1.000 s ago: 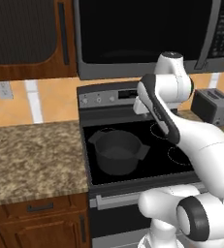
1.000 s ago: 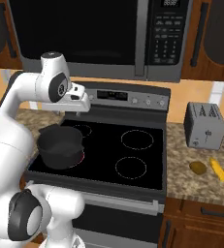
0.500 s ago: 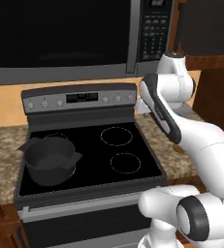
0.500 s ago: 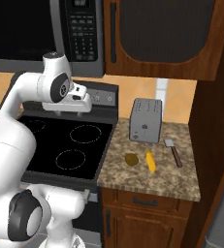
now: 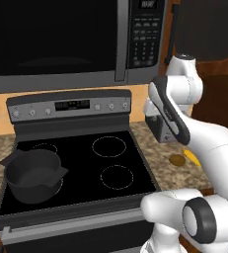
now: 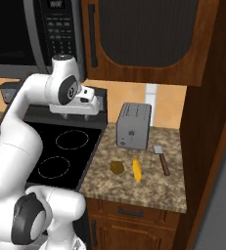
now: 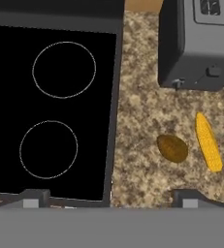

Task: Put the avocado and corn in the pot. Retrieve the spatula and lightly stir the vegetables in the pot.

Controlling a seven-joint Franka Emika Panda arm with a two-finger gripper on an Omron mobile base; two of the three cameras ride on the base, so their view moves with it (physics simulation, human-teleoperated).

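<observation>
Hand view: avocado [image 7: 172, 148] and corn [image 7: 208, 141] above right fingertip [image 7: 197, 198].

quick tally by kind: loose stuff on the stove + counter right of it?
Cookware: 1, the pot on the stove
Vegetables: 2, avocado and corn
Utensils: 1, spatula
Appliances: 1, toaster
Total: 5

A flat black glass stove top [image 5: 86, 168] has thin white burner rings [image 7: 64, 69]. Above it hangs a big black microwave [image 5: 61, 39]. A boxy silver toaster [image 6: 133, 126] stands on the speckled brown stone counter [image 6: 144, 183], under a dark brown wooden cupboard [image 6: 144, 39]
</observation>
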